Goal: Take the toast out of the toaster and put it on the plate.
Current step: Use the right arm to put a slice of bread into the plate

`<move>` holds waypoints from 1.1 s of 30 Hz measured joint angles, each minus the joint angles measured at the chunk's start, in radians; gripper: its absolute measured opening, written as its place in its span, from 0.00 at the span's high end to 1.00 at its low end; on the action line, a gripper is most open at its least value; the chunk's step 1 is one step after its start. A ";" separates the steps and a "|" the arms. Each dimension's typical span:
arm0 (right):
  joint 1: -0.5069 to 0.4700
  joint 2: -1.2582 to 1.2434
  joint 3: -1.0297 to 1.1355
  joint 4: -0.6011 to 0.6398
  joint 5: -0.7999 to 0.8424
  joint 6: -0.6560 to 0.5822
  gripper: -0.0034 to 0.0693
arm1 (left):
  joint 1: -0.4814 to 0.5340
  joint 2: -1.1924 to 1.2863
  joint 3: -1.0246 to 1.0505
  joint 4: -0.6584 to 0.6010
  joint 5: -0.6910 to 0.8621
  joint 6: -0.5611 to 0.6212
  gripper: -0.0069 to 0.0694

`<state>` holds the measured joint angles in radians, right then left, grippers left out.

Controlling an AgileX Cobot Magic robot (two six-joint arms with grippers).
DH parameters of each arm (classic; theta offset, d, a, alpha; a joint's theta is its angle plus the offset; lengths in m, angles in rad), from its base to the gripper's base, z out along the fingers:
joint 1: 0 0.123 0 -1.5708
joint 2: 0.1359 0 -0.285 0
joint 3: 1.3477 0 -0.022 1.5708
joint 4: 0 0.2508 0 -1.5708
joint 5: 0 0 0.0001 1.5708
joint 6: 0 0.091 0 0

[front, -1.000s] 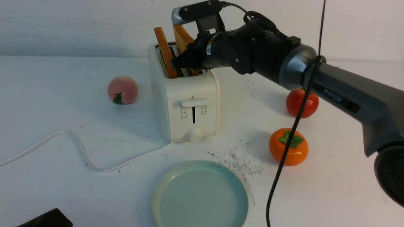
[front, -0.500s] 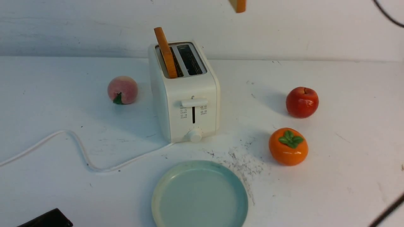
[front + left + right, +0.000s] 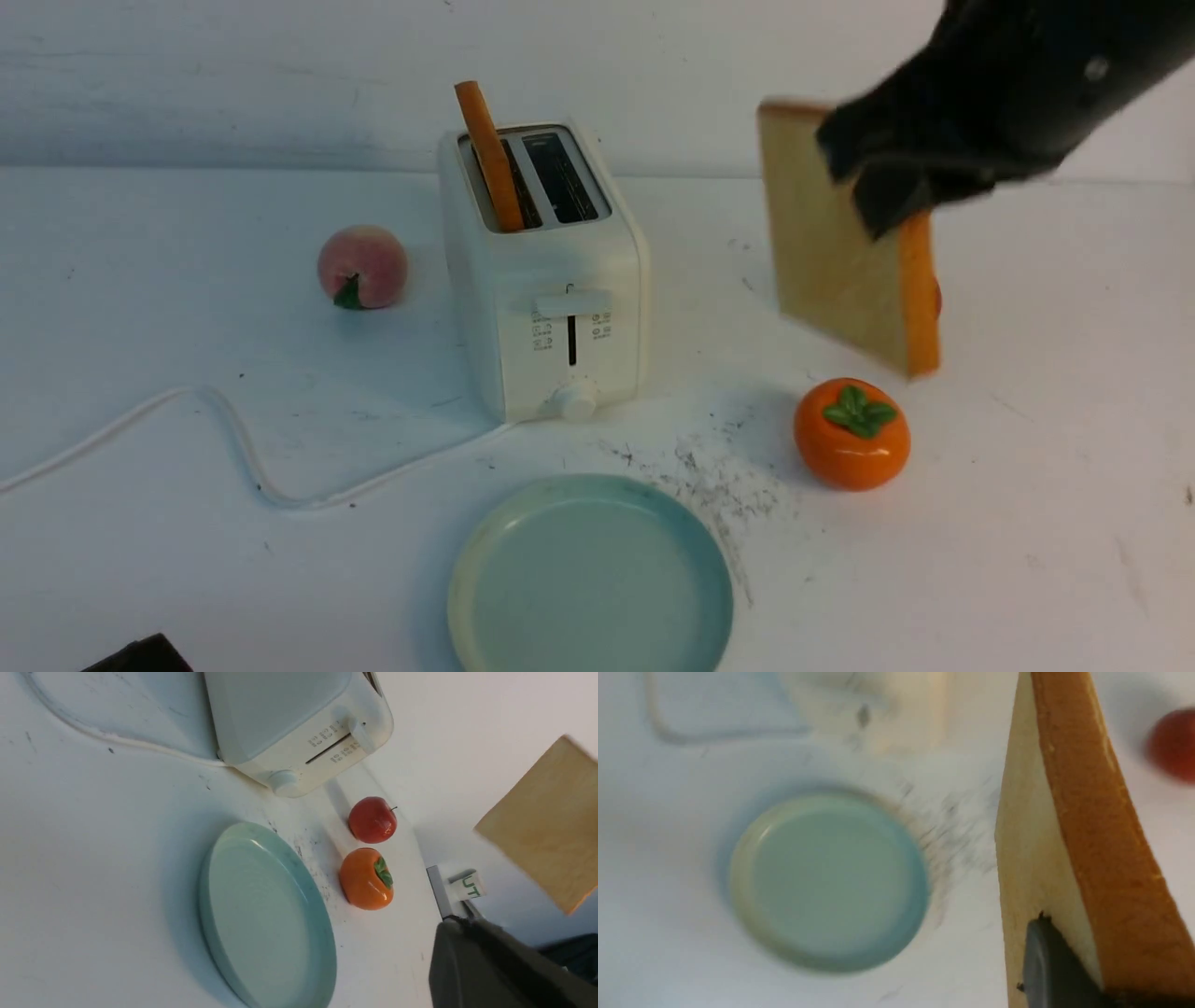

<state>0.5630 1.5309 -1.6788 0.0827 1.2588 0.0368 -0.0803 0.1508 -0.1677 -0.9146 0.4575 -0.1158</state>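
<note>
My right gripper (image 3: 882,191) is clamped on the upper edge of a toast slice (image 3: 840,261), jaws parted only by its thickness. The slice hangs on edge in the air, well to the right of the toaster (image 3: 551,280) and over the patch of table by the persimmon (image 3: 851,434) and the apple (image 3: 372,819). A second slice (image 3: 490,154) leans in the toaster's left slot, the plate (image 3: 588,579) lies in front of the toaster, and my left gripper (image 3: 472,961) sits closed on nothing, low at my near left.

A lab test bench: scuffed white table (image 3: 1027,541), blank wall (image 3: 233,75), glossy fake persimmon (image 3: 851,439).
</note>
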 joint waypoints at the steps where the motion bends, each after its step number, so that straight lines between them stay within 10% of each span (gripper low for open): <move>1: 0.001 0.002 0.076 0.092 -0.001 -0.058 0.81 | 0.000 0.000 0.000 0.012 -0.002 0.000 0.90; 12: 0.001 0.134 0.330 0.545 -0.147 -0.412 0.81 | 0.000 0.000 0.000 0.033 -0.019 0.000 0.89; 33: 0.001 0.241 0.336 0.629 -0.276 -0.488 0.81 | 0.000 0.000 0.000 0.033 -0.019 0.000 0.86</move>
<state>0.5641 1.7715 -1.3430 0.7118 0.9826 -0.4514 -0.0803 0.1508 -0.1677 -0.8814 0.4381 -0.1158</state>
